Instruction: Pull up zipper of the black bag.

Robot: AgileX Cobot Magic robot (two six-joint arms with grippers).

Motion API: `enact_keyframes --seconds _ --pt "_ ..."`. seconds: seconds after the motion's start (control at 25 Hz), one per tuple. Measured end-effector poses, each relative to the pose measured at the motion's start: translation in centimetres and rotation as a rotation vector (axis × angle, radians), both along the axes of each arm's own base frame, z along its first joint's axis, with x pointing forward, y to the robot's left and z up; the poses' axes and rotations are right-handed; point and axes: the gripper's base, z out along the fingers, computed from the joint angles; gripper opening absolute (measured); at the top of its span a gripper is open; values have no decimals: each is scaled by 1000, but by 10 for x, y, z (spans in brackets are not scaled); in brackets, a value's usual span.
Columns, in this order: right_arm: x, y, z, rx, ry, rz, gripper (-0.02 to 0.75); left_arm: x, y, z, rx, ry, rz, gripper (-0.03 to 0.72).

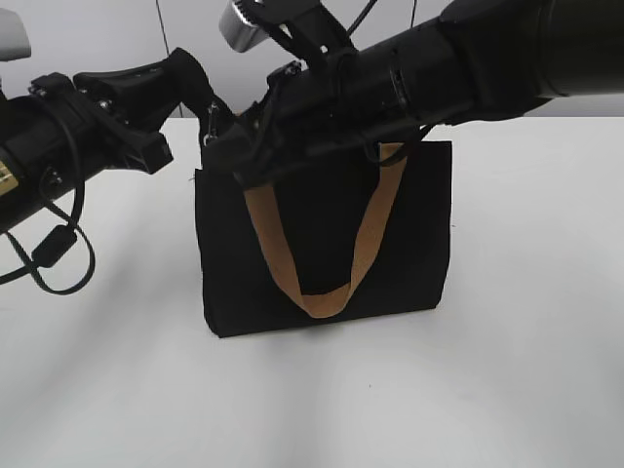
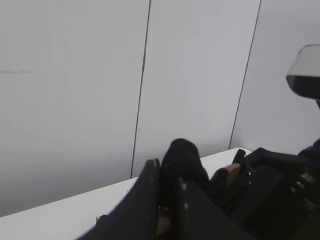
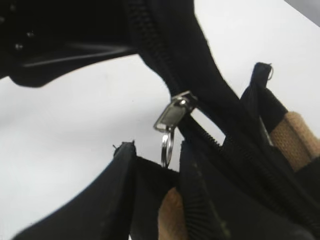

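Note:
The black bag [image 1: 322, 244] stands upright on the white table, one tan handle [image 1: 327, 297] hanging down its front. My left gripper [image 1: 207, 115] is at the bag's top left corner. In the left wrist view it [image 2: 167, 172] is shut on a fold of the bag's black fabric [image 2: 182, 152]. My right gripper [image 1: 242, 156] reaches across to the same end of the top edge. In the right wrist view the zipper's silver slider and ring [image 3: 171, 117] hang just above my right fingertips [image 3: 156, 150], which stand apart. The zip line is joined beyond the slider and split on the near side.
The white table [image 1: 507, 390] spreads around the bag. A grey panelled wall [image 2: 75, 75] stands behind it. The right arm's thick black body [image 1: 458, 68] crosses above the bag's top edge. Cables [image 1: 58, 253] hang from the left arm.

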Motion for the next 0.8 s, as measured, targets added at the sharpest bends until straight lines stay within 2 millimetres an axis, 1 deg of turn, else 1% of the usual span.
enact_keyframes --seconds 0.08,0.28,0.52,0.8 --pt "1 1 3 7 -9 -1 223 0 0 0 0 1 0 18" --pt "5 3 12 39 -18 -13 216 0 0 0 0 1 0 18" --pt "7 5 3 35 4 -18 214 0 0 0 2 5 1 17" --pt "8 5 3 30 2 -15 213 0 0 0 2 5 1 17"
